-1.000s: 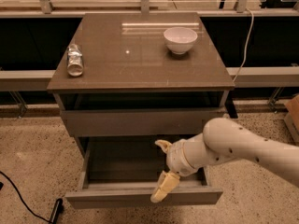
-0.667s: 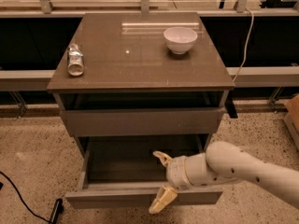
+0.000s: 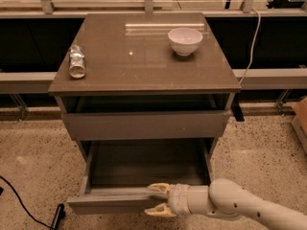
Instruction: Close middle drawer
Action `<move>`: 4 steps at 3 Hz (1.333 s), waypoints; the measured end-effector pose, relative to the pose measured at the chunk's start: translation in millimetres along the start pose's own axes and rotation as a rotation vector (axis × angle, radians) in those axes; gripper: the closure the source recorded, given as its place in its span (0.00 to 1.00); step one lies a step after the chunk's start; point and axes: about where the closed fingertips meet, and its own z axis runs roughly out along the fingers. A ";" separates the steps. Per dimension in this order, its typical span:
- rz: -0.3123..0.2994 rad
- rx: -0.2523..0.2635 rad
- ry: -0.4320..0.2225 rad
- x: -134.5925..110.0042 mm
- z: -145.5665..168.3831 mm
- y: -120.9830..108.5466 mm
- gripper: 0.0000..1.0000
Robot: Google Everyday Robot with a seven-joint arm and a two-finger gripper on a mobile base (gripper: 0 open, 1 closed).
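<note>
Your gripper (image 3: 150,200) sits low at the front of the cabinet (image 3: 144,61). It comes in from the lower right on the white arm (image 3: 240,207), which crosses the speckled floor (image 3: 33,152). Its two pale fingers (image 3: 159,189) are spread apart, one at the top edge and one at the lower edge of the front panel of the middle drawer (image 3: 105,202), near the panel's middle. You cannot tell from here whether either finger is pressing on the panel, and nothing is gripped between them. The middle drawer is pulled well out, its shallow box bare and dark inside. The right part of its front is hidden behind your gripper and wrist. Directly above it, the top drawer (image 3: 144,125) stands slightly out from the cabinet, with a dark gap showing under the tabletop. It overhangs the back of the open box but does not touch your arm. On the tabletop a white bowl (image 3: 185,40) stands upright near the right rear, and a crumpled clear bottle (image 3: 76,62) lies on its side at the left edge; the two are well apart. A black cable (image 3: 19,198) curls over the floor at lower left, ending near a small black object (image 3: 58,214) just beside the drawer's left front corner. A white cord (image 3: 252,37) hangs down behind the cabinet on the right, and a cardboard box (image 3: 301,121) shows at the right edge.
</note>
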 end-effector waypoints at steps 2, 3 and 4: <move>-0.005 0.029 -0.176 52.2 33.8 26.1 0.94; 0.009 0.022 -0.199 55.1 42.7 33.9 1.00; 0.008 0.022 -0.197 54.8 42.3 33.5 1.00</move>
